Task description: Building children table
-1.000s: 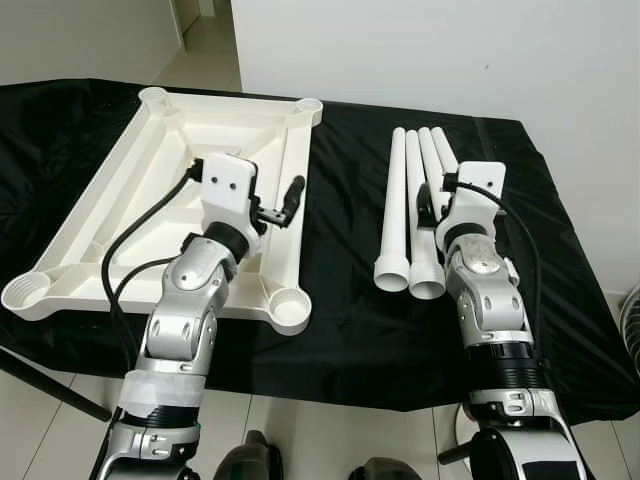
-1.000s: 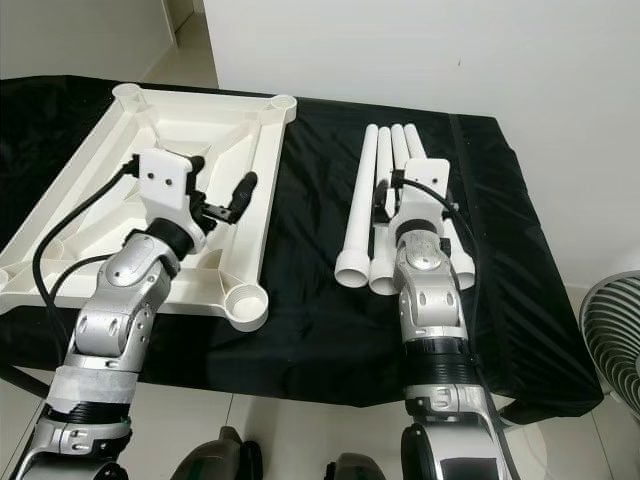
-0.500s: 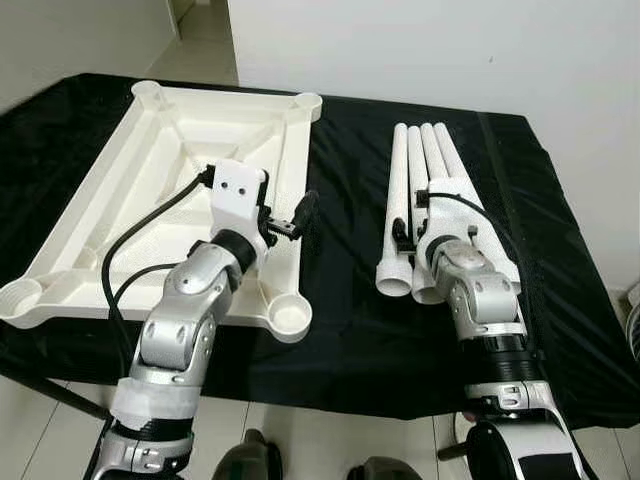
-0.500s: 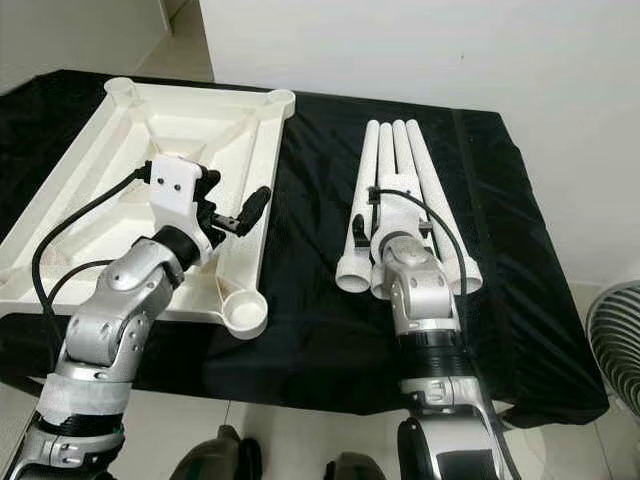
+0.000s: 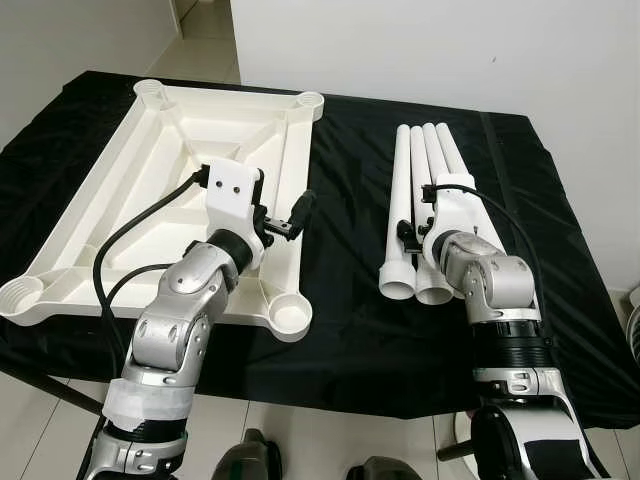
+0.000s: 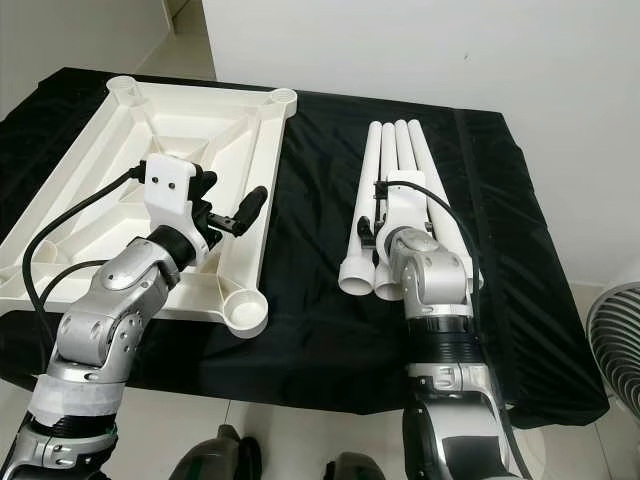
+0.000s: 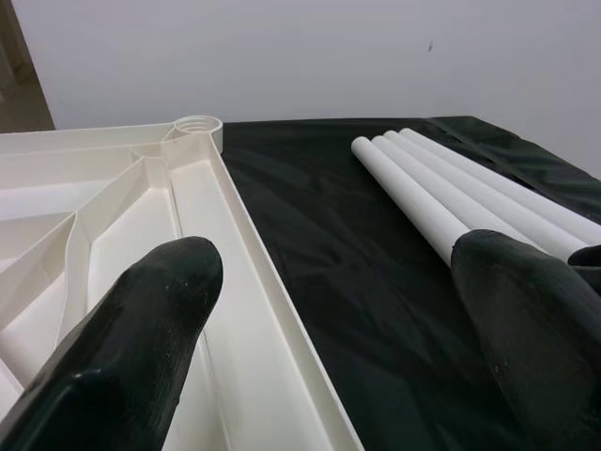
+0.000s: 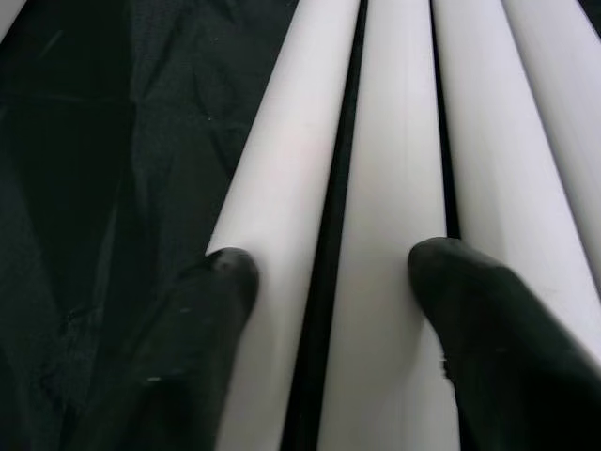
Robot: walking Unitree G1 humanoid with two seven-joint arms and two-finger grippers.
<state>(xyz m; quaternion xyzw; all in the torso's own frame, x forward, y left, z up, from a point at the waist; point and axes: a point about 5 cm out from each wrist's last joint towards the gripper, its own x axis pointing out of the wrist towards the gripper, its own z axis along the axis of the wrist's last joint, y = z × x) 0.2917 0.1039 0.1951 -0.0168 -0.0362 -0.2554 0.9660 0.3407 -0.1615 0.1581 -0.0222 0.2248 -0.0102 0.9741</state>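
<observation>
- Four white legs (image 5: 425, 200) lie side by side on the black worktop (image 5: 350, 300), right of the upturned tabletop (image 5: 120, 210).
- Right gripper (image 8: 324, 272), fingers spread, sits over two legs; I'd centre on one first.
- Left gripper (image 7: 347, 272), fingers spread, hovers at the tabletop's right rim.

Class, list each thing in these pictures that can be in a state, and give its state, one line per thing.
Tabletop: upside down on the black cloth, corner sockets empty.
Four legs: lying side by side on the cloth, not yet fitted.
Left pincer: open, above the tabletop's right rim.
Right pincer: open, down over the legs, fingers on or just above them.
Black cloth: spread under everything.
</observation>
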